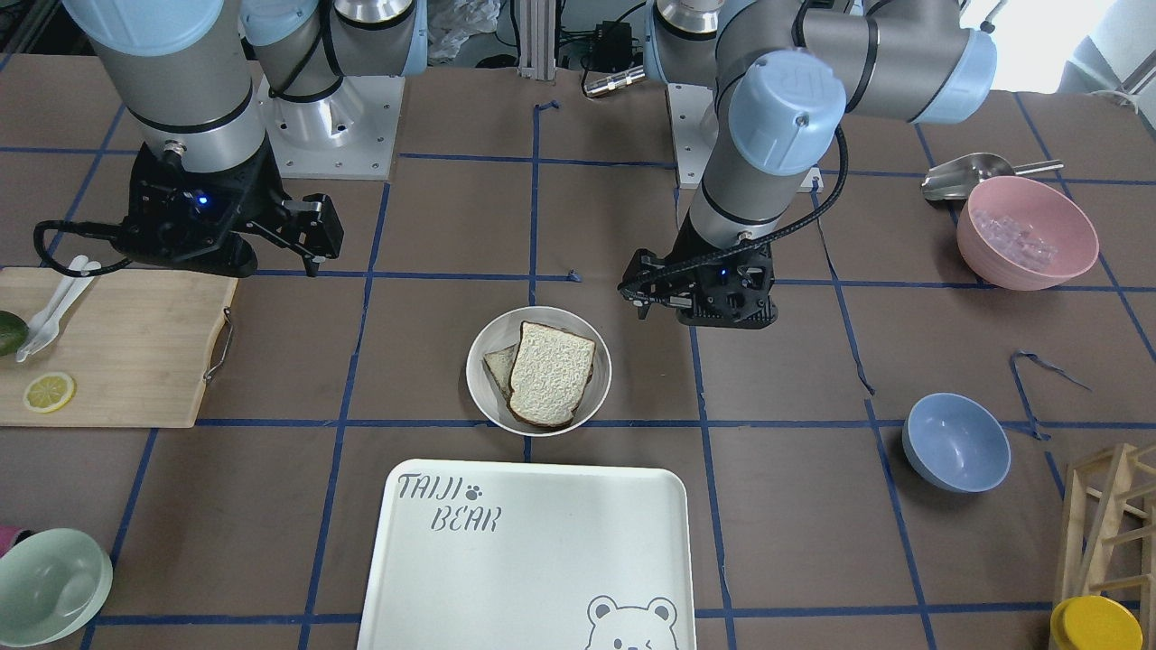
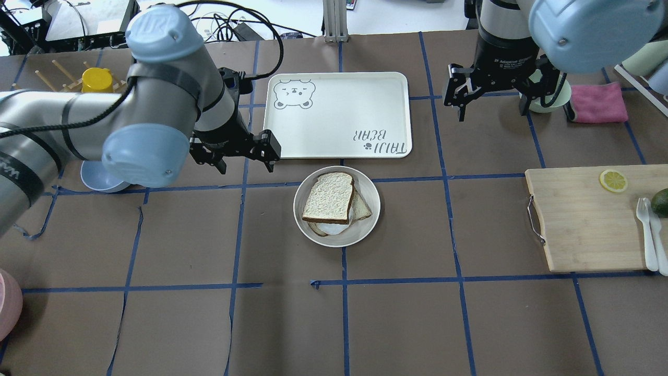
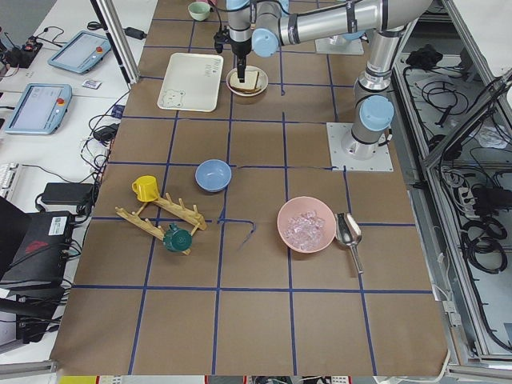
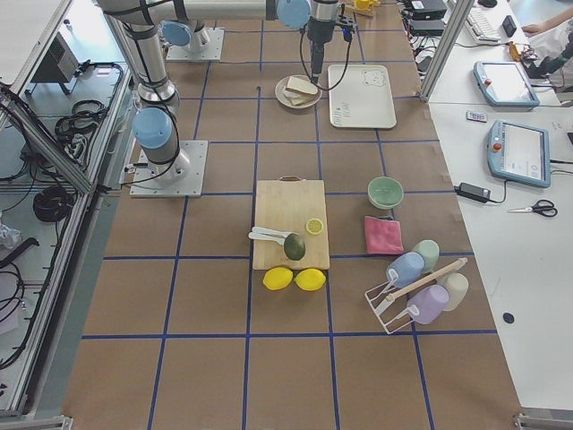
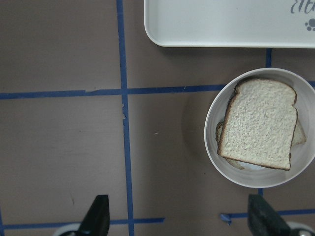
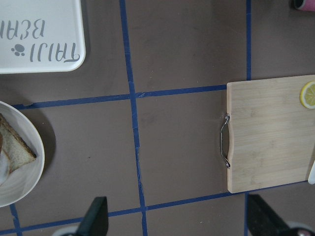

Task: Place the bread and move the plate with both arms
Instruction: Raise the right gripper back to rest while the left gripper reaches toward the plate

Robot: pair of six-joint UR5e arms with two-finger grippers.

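Observation:
The plain bread slice (image 1: 551, 375) (image 2: 329, 198) lies on the round cream plate (image 1: 479, 379) (image 2: 365, 230), on top of a second slice whose corner sticks out. My left gripper (image 2: 245, 162) (image 1: 700, 311) is open and empty, raised beside the plate on the robot's left. In the left wrist view its gripper (image 5: 182, 221) stands apart from the bread (image 5: 258, 123) and the plate (image 5: 212, 142). My right gripper (image 2: 491, 110) (image 1: 280, 257) is open and empty, well to the plate's right. In the right wrist view the plate (image 6: 19, 182) shows at the left edge.
The bear-printed white tray (image 2: 339, 115) (image 1: 533, 560) lies just beyond the plate. A wooden cutting board (image 2: 584, 219) with a lemon slice and cutlery lies on the right. A blue bowl (image 2: 102, 177) sits under my left arm. A pink cloth (image 2: 597, 102) lies by my right gripper.

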